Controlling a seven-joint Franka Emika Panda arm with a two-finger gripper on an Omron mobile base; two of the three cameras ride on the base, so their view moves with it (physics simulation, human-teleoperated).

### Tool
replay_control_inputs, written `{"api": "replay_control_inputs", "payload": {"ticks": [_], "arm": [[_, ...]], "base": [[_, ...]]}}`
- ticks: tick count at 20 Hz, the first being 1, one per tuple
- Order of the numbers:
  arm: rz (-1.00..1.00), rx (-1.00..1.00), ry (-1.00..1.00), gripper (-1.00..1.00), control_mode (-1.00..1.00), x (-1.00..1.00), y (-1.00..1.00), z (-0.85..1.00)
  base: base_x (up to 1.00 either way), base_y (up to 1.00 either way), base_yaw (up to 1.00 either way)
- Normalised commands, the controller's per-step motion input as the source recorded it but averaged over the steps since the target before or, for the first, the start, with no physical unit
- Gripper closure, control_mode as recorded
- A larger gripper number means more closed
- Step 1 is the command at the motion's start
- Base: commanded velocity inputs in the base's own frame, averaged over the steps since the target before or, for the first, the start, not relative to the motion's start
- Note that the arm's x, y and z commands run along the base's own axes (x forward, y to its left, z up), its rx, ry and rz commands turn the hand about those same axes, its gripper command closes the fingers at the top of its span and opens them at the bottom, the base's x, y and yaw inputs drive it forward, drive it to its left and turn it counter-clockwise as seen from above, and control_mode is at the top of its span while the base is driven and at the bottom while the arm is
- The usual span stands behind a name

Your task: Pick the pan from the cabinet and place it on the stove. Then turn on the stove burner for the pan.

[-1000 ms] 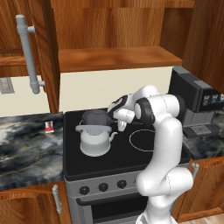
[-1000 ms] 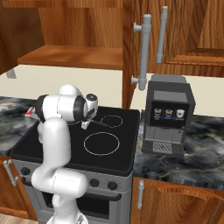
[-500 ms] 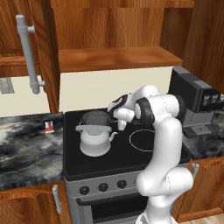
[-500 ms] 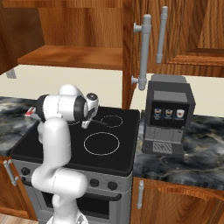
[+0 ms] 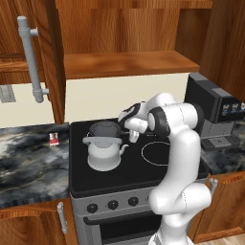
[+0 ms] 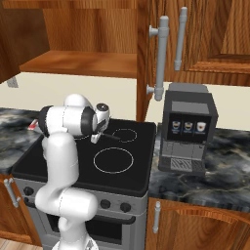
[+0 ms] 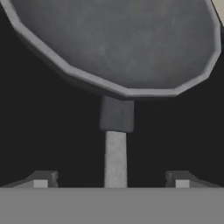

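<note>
The hand view looks down on the pan point(image 7: 118, 43): its grey round bowl lies on black glass, and its straight handle point(image 7: 115, 148) runs toward the camera between the two finger tips point(image 7: 40, 180), which stand wide apart on either side without touching it. The gripper point(image 7: 111, 181) is released, with nothing clasped.

The left base view shows what that close view leaves out: the pan point(image 5: 106, 128) sits at the back left of the stove point(image 5: 86, 177), just behind a white kettle point(image 5: 104, 152) that hides its near rim. The gripper point(image 5: 132, 133) hangs just right of the pan; its fingers are too small there to make out.

In the right base view the arm's white body covers the pan bowl; a thin dark handle point(image 6: 109, 136) pokes out from the gripper point(image 6: 97, 135) over the stove point(image 6: 136, 180).

Counted: one pan, one kettle, one coffee machine point(image 6: 188, 129) on the counter right of the stove. Two white rings point(image 6: 113, 160) are plain in the right base view, the rest covered. The stove front shows three black knobs point(image 5: 113, 205) in the left base view, further ones being behind the arm.

The cabinet point(image 5: 124, 64) above the stove stands open, its shelf bare, its door point(image 6: 163, 53) swung out with a long grey bar handle. A small red and white thing point(image 5: 54, 139) on the left counter is too tiny to name.
</note>
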Motion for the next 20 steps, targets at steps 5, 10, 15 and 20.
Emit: {"api": "replay_control_inputs", "payload": {"ticks": [5, 10, 15, 20], "arm": [[0.00, 0.00, 0.00, -1.00, -1.00, -0.23, 0.02, 0.01], [0.00, 0.00, -0.03, -1.00, -1.00, -0.07, 0.04, 0.13], [0.00, 0.00, -0.11, -1.00, -1.00, -0.01, 0.00, 0.20], [0.00, 0.00, -0.11, -1.00, -1.00, -0.21, 0.00, 0.25]], "base": [[0.00, 0.00, 0.00], [0.00, 0.00, 0.00], [0.00, 0.00, 0.00], [0.00, 0.00, 0.00]]}}
